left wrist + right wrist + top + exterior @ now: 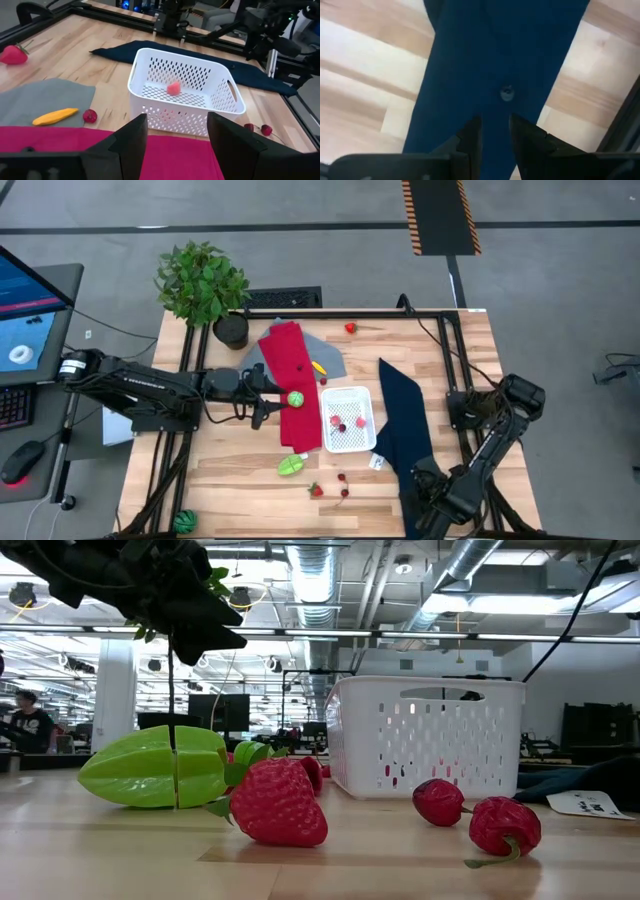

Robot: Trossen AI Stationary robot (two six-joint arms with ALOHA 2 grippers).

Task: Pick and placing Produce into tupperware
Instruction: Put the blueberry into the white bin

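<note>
Closest to the low camera a red strawberry (277, 802) lies on the wooden table (240, 480), with a green star fruit (160, 772) just behind it and two small red cherries (503, 823) off to one side. Behind them stands the white tub (425, 735), which from above sits between the red cloth (290, 380) and the navy cloth (402, 415). A pink fruit (173, 88) and another small red piece lie on its dotted base.

The left gripper (175, 132) hangs above the red cloth, facing the tub, its jaws apart with nothing between them. From above, a small round green fruit (296, 398) rests on the red cloth right at its tip. A yellow piece (55, 116) and a red cherry lie on the grey cloth (45, 97) just beyond the red one. Another strawberry (351, 328) sits alone near the far edge, and a green fruit (184, 522) at the near left corner.

The right gripper (495, 131) waits low over the near end of the navy cloth, jaws slightly apart and empty. The potted plant (205, 285) stands at the far left corner.
</note>
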